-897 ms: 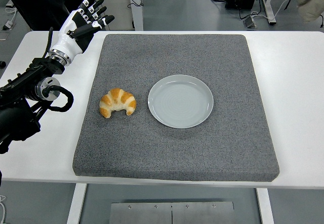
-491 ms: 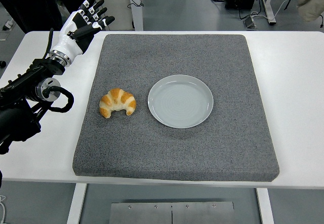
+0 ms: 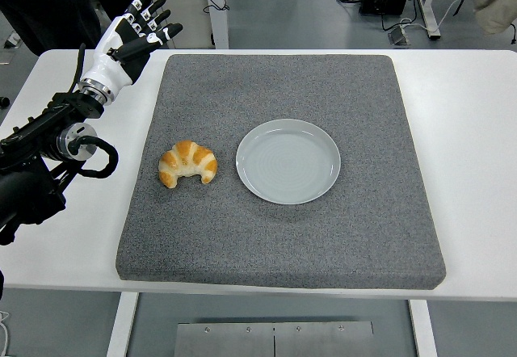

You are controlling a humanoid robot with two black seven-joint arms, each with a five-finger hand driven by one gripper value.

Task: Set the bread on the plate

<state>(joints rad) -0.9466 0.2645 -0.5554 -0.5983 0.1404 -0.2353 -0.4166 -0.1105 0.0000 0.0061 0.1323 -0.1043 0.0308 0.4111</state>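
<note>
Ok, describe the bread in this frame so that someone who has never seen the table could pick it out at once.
A grey mat covers most of the white table. Left of the mat's middle, just left of the round pale plate and not touching it, lies the bread. It is a small golden-brown croissant, curved like a crescent, the only food in view.

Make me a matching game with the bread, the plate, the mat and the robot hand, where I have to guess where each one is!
Things:
1. bread
2. plate
3. mat
4. left robot hand

Places:
A. spread over the white table, under the food things
B. up by the mat's far left corner, fingers spread, holding nothing
C. on the mat, just left of the plate, not touching it
D. near the middle of the mat, with nothing on it

Right pairs: 1-C, 2-D, 3-A, 4-B
</note>
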